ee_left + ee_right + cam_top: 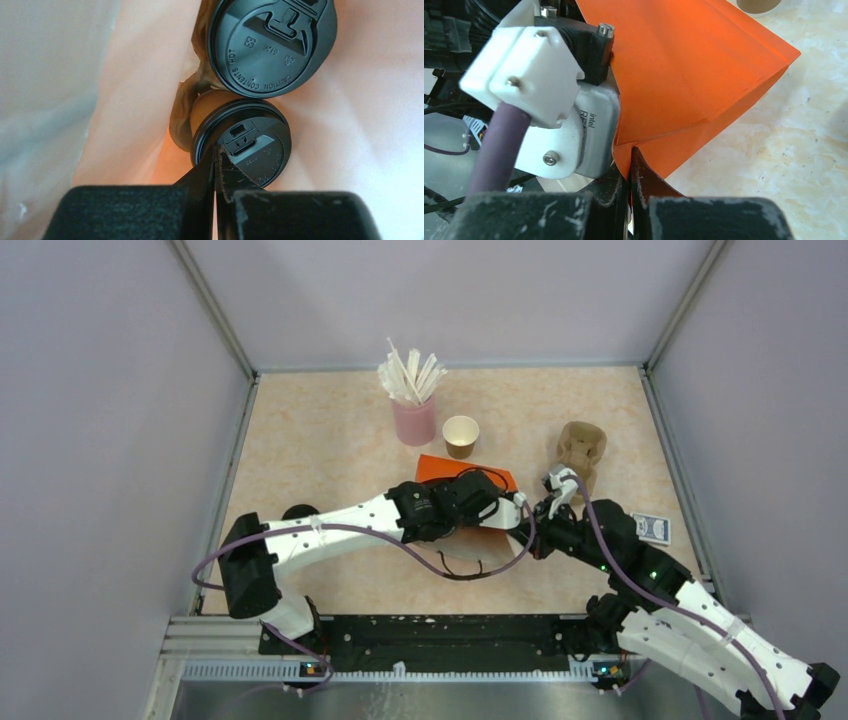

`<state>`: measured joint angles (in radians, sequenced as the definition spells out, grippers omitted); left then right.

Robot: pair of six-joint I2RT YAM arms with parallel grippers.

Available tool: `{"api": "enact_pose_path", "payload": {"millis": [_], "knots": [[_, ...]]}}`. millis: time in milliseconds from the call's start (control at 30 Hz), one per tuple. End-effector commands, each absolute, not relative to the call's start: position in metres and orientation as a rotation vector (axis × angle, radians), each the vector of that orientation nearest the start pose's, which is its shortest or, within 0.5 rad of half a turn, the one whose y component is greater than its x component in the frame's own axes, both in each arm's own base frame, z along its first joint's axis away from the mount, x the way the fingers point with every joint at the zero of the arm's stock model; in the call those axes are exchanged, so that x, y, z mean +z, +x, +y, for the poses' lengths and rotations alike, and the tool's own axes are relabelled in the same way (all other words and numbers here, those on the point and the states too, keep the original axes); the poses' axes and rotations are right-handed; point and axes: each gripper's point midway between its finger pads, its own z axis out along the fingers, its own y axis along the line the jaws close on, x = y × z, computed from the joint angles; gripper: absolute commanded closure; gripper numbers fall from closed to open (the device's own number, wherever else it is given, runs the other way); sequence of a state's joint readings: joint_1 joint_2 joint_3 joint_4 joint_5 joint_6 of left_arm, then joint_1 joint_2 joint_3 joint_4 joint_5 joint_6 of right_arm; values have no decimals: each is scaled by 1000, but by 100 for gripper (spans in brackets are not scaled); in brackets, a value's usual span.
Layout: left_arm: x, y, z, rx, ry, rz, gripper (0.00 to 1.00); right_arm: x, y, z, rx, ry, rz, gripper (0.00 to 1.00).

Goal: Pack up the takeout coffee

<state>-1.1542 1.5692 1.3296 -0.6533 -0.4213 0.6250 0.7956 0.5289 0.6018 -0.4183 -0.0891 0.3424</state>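
Both arms reach up the table (330,430) from its near edge, the left arm (330,530) and the right arm (680,610) meeting at the orange bag (440,468) in the middle. The right gripper (630,152) is clamped tight on the bag's edge, with orange paper pinched between its fingers. The left gripper (216,150) is inside the bag, its fingers pressed together with only a hairline between them.

Two covered coffees sit in the bag, touching each other. The nearer lidded cup (245,145) lies directly under the left fingertips, which hover above the near-left rim of its black lid; they look empty. The farther lidded cup (272,45) sits just beyond it, clear of the fingers.

An open brown cup (460,435), white inside, stands on the table just behind the bag, beside the pink cup of straws (413,420). A tan pulp carrier (580,448) lies to the right.
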Motion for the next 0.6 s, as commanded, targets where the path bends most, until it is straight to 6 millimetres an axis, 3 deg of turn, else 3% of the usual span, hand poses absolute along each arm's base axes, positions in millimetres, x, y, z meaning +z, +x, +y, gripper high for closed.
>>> {"api": "enact_pose_path", "payload": {"millis": [0,167,367,567], "knots": [[170,254,-321,331,1718,1613,100,232,149,214,945,-537,1840,100],[179,253,-324,310,1717,1611,100,232,149,214,943,-534,1840,100],[224,237,-339,134,1696,1642,98,230,150,214,938,-532,1842,100],[204,221,-319,131,1740,1762,100,232,152,217,946,-534,1833,100]]}}
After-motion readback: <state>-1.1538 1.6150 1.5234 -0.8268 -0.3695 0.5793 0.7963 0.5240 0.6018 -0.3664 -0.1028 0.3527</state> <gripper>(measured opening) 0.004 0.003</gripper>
